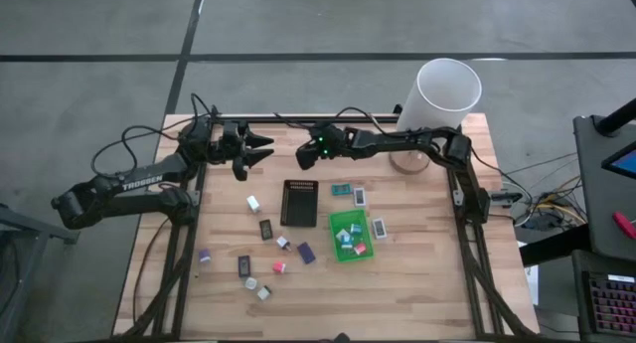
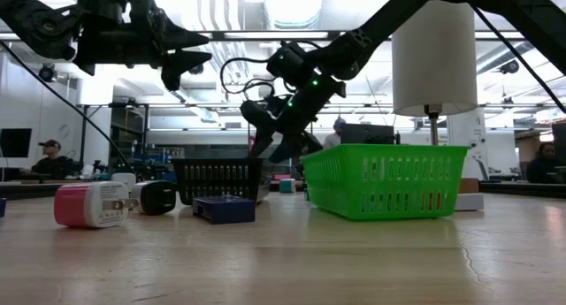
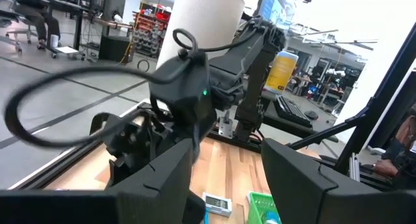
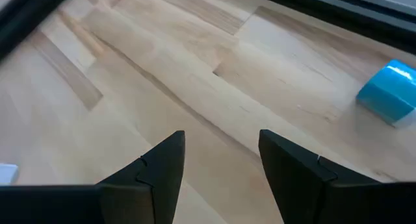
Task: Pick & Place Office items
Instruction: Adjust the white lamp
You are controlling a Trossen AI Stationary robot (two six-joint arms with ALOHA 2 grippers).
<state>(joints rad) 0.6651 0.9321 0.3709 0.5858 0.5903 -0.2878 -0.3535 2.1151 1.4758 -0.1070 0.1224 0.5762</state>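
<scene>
The office items are small blocks and packets strewn over the wooden table: a white block (image 1: 253,202), a black packet (image 1: 265,229), a purple piece (image 1: 204,255), a pink-red one (image 1: 279,266) and a teal one (image 1: 340,190). Several more lie inside the green tray (image 1: 335,224). The black ribbed tray (image 1: 299,203) stands left of it. My right gripper (image 1: 301,159) hangs open above bare wood beyond the black tray, slanting down; a light blue block (image 4: 389,92) lies off to one side. My left gripper (image 1: 268,152) is open, level and high, facing the right one.
A tall white cylinder (image 1: 445,94) stands at the far right corner. In the low view a pink-and-white plug block (image 2: 88,205), a black one (image 2: 155,196) and a dark blue block (image 2: 224,208) lie near the front. Black rails frame the table's sides.
</scene>
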